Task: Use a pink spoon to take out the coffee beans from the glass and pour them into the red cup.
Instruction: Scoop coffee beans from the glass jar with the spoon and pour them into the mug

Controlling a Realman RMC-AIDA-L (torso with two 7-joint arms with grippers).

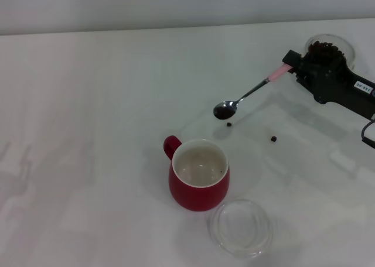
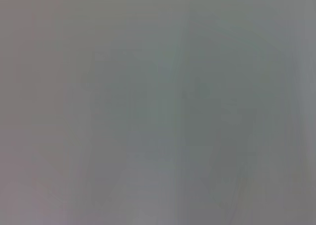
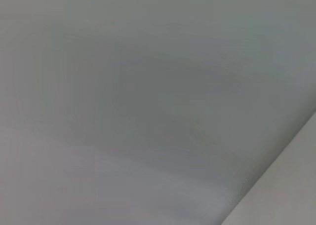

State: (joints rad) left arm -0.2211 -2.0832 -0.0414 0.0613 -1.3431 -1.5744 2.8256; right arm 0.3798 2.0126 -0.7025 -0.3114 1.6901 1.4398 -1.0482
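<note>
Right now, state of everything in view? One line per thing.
pink spoon: held by its pink end, bowl low over the table, nothing in it.
right gripper: shut on the spoon handle.
glass: upright, holds coffee beans.
red cup: upright, looks about empty.
loose beans: two on the table, outside the cup.
clear dish: flat, empty.
left gripper: not in view.

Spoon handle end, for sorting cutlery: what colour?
Pale pink, on the metal teaspoon; clearest in the head view.
</note>
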